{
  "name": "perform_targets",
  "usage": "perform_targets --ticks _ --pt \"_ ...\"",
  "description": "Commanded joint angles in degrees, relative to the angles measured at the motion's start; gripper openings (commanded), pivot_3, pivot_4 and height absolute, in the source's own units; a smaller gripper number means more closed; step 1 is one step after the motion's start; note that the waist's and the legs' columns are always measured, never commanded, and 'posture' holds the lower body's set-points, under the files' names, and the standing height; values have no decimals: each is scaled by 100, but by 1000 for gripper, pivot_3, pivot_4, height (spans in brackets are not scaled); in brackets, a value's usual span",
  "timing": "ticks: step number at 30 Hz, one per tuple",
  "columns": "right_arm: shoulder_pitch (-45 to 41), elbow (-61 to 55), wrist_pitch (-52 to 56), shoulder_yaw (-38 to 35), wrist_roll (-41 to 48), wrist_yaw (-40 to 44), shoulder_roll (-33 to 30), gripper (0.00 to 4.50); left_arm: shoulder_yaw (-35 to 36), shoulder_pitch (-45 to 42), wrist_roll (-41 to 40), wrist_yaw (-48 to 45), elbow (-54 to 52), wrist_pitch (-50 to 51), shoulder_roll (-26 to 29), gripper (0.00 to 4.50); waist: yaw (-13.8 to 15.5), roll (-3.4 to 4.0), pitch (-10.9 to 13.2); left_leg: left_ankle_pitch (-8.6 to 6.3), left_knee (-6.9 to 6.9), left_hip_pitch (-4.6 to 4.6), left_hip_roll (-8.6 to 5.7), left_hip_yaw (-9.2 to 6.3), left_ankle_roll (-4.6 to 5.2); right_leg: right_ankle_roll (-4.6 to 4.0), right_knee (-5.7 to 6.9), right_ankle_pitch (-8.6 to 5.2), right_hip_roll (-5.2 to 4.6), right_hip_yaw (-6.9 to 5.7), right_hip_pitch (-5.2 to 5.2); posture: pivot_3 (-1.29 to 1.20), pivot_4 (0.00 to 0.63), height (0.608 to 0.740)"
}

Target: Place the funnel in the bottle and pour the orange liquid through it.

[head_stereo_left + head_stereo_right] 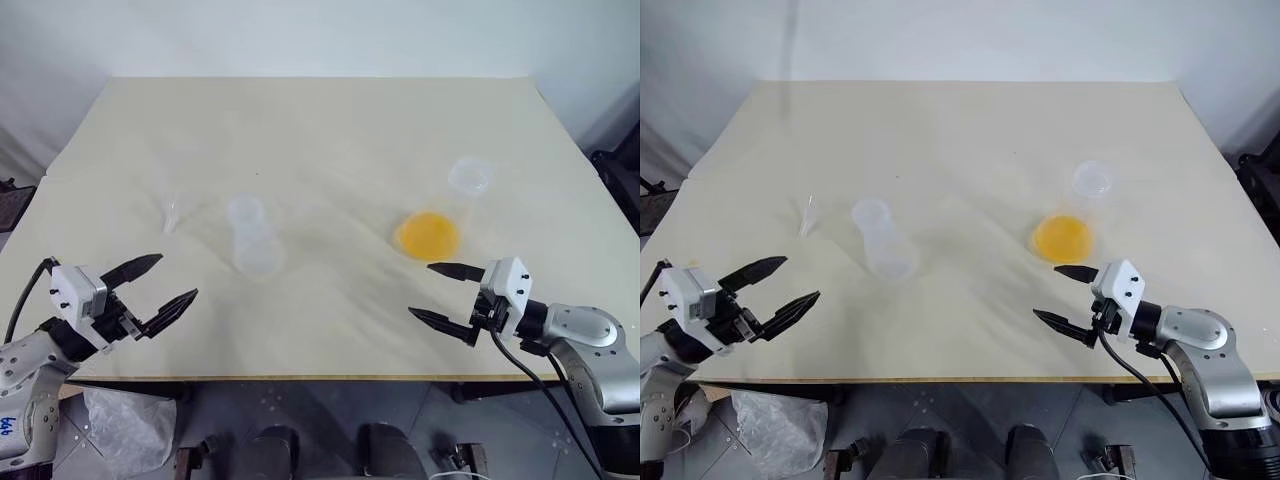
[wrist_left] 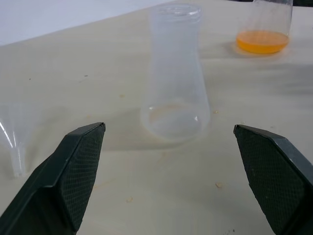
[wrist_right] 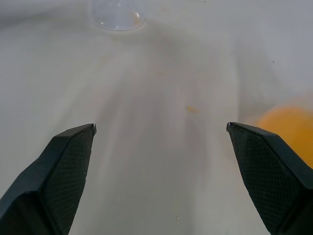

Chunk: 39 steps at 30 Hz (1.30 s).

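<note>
Funnel (image 1: pixel 174 212) lies on the table (image 1: pixel 320 130) just left of the empty bottle (image 1: pixel 252 240); orange liquid (image 1: pixel 428 234) sits in a flask (image 1: pixel 450 205) well right of the bottle. Left gripper (image 1: pixel 165 285) and right gripper (image 1: pixel 440 292), nearer than the bottle, gape wide, holding nothing.

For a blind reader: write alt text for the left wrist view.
An empty clear bottle stands upright on the table beyond the open left gripper. The funnel lies to one side, and orange liquid sits in a flask behind.

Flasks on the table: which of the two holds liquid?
The flask nearer the right gripper; it holds orange liquid. The other flask is empty.
</note>
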Motion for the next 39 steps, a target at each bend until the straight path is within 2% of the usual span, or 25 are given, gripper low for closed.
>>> perform_targets --ticks 1,9,11,15,21,24,29,39 --pt "8 -202 -57 -183 127 -50 8 4500 28 -126 -42 122 -176 -18 53 4477 0 0 0 0 0 0 0 0 0 0 0 0 0 0 0 0 150 740" --pt "-316 -4 -26 12 110 17 39 4500 216 7 -99 552 -586 412 103 4477 -22 0 0 0 0 0 0 0 0 0 1 0 1 0 0 0 150 740" --pt "-476 115 -30 84 82 48 63 4500 397 171 -184 466 -579 443 138 4477 -39 0 0 0 -2 0 3 4 0 0 2 0 1 2 -3 0 150 740" --pt "-770 350 -37 187 74 185 93 4500 1251 866 -612 125 -504 613 240 4477 -24 0 0 0 -3 -1 14 6 -3 0 -4 0 -1 2 -4 0 150 740" --pt "-1182 722 -126 389 12 354 193 4500 1779 1460 -724 -297 -374 577 288 4477 5 0 0 0 -1 0 10 5 -2 -1 -15 0 -4 3 6 0 150 740" --pt "-1337 746 -101 488 45 465 253 4500 1573 1279 -854 -170 -631 835 320 4477 14 0 0 0 1 0 10 -11 -2 -3 -18 0 -9 9 16 0 150 740" --pt "-1434 559 29 583 127 542 316 4500 649 259 -549 3 -546 871 410 4477 27 1 0 0 3 0 2 -30 -3 -5 -17 1 -8 13 23 0 150 740" --pt "-1041 -37 221 551 174 212 411 4500 -1008 -2149 156 -594 1348 452 398 4477 -12 1 1 1 -7 -4 2 -12 -4 -3 8 2 10 -27 5 0 150 740"
